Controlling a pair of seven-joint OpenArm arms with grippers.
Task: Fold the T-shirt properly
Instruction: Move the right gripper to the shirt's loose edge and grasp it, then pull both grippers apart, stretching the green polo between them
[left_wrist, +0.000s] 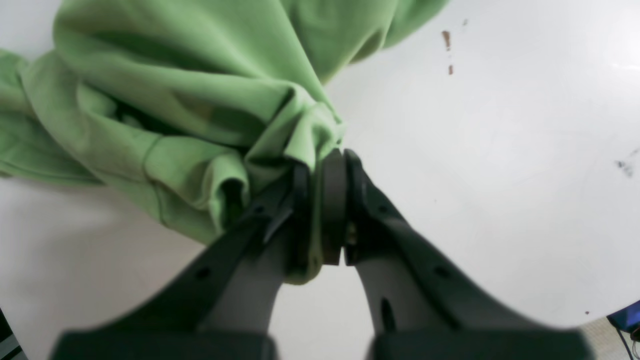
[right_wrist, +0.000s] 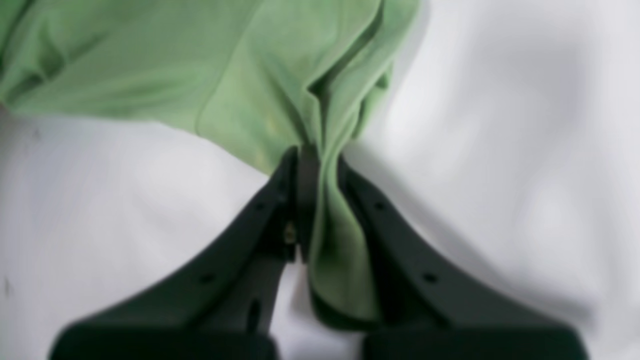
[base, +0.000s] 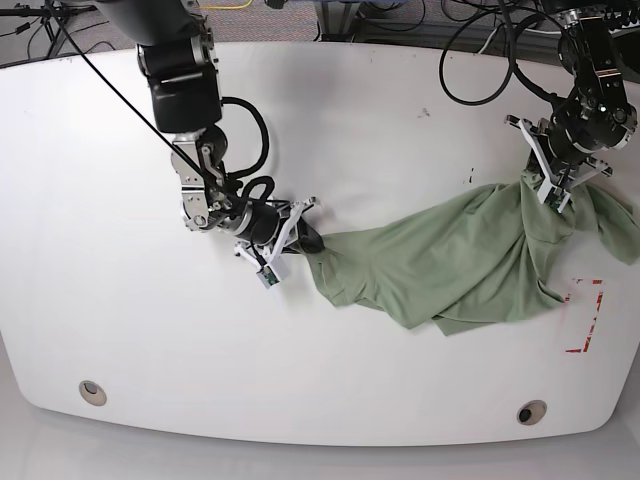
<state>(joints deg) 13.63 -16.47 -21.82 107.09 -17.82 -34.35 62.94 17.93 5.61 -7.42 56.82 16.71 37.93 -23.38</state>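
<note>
I have the left gripper (left_wrist: 327, 160) and right gripper (right_wrist: 320, 160) both clamped on bunched edges of the T-shirt (base: 450, 265), crumpled across the table (base: 120, 250); I judge spreading is in hand; next, pull apart until flat.

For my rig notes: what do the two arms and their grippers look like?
Both arms are black, jointed, with loose black cables looping along them. The right gripper and left gripper have dark, tapering fingers with small round holes, set in white brackets at the wrists.
</note>
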